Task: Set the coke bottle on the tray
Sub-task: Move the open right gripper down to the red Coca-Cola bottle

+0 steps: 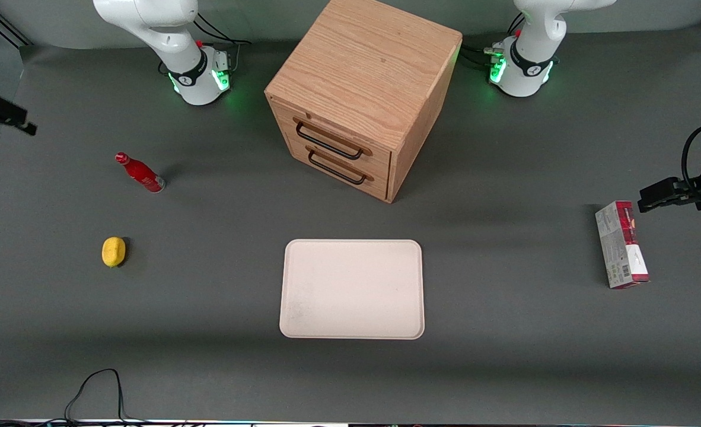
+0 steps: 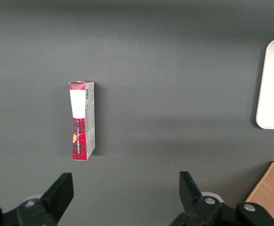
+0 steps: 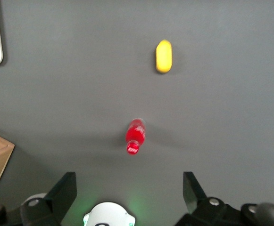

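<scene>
no legible text anywhere, white lettering on the coke bottle (image 1: pixel 140 173) too small to read, carton (image 1: pixel 621 244) print and barcode likewise unreadable

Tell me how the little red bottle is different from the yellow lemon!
The coke bottle is red with a narrow neck and cap; the lemon is yellow and plump. The bottle stands up; the lemon lies low. The lemon sits nearer the front camera. Both rest on the table toward the working arm's end, under the raised, open gripper.
</scene>
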You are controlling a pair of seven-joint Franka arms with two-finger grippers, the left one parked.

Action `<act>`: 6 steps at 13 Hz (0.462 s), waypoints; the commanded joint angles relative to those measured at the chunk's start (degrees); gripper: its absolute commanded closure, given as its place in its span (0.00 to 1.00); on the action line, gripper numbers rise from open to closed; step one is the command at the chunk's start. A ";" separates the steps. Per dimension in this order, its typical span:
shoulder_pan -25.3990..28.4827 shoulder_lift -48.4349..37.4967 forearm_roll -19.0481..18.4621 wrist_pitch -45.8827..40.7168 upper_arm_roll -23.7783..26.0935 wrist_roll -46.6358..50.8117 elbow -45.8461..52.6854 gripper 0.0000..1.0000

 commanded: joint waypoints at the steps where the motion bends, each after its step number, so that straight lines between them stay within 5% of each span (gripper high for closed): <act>1: 0.70 -9.69 -1.55 5.55 0.32 1.66 -13.33 0.00; 6: 2.45 -14.87 -4.45 8.01 0.41 1.66 -20.98 0.00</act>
